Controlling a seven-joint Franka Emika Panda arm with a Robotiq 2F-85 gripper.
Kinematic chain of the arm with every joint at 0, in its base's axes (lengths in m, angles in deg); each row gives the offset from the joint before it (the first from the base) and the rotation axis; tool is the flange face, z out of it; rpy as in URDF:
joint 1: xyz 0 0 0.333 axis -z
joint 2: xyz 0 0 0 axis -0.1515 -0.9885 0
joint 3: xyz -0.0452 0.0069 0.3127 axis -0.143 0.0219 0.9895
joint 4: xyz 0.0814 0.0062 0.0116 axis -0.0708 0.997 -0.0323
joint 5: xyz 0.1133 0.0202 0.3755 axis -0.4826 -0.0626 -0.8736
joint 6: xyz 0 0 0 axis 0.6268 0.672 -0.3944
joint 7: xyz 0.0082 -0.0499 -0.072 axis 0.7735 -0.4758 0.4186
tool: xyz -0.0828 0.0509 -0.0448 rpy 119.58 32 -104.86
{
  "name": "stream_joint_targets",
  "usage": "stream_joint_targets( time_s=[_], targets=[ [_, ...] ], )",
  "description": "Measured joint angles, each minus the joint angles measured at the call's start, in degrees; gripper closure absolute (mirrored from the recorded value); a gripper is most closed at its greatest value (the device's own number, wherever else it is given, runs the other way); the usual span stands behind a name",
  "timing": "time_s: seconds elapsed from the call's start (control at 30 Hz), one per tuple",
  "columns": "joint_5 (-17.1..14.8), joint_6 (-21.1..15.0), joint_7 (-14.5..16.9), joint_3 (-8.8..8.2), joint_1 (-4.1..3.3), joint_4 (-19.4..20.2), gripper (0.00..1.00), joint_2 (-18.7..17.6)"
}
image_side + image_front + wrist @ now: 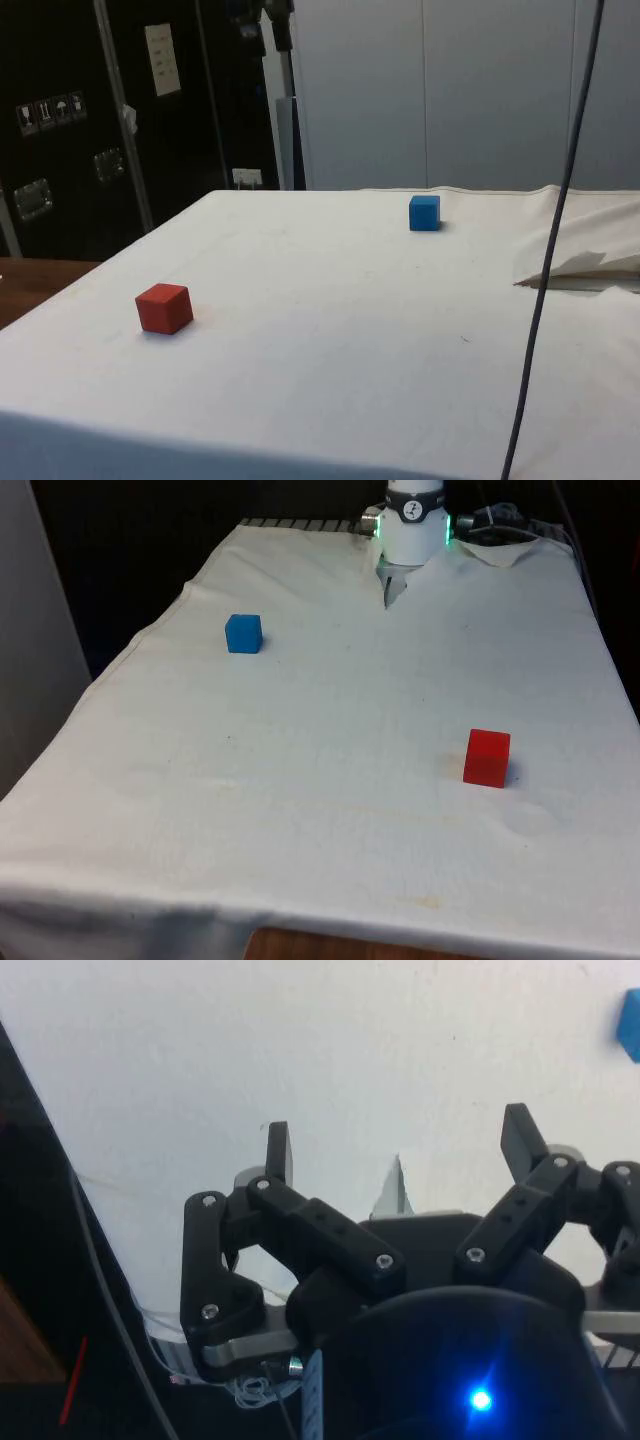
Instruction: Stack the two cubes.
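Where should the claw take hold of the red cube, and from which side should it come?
Probably from straight above, closing on two opposite vertical faces of the red cube. It sits flat on the cloth with nothing beside it; the blue cube is far off. The claw is open.

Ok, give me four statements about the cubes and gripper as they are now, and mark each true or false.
1. The blue cube sits on top of the red cube. False: both rest on the white cloth, far apart.
2. The gripper is open and holds nothing. True.
3. In the front view the red cube lies toward the front view's left. False: it lies toward the right.
4. Both cubes stand flat on the cloth. True.
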Motion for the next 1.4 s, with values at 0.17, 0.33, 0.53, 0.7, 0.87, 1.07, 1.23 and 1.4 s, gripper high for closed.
stream_joint_targets(
  time_s=[0.17,0.33,0.53,0.7,0.87,1.07,1.23,1.4],
  targets=[
    [0.2,-0.1,0.6,-0.57,0.17,2.5,0.0,2.3],
    [0.4,-0.7,1.0,-0.97,0.29,5.0,0.0,4.3],
    [1.3,-1.5,1.0,-1.32,0.46,8.3,0.0,6.7],
    [2.0,-2.1,1.2,-1.78,0.63,10.5,0.0,8.3],
    [3.0,-3.1,1.7,-2.69,0.86,13.1,0.0,10.0],
    [4.3,-4.7,2.9,-4.24,1.15,15.9,0.0,11.4],
    [5.6,-6.5,3.6,-5.56,1.38,18.0,0.0,12.0],
    [7.3,-8.7,4.4,-7.28,1.6,20.2,0.0,12.8]
  ],
)
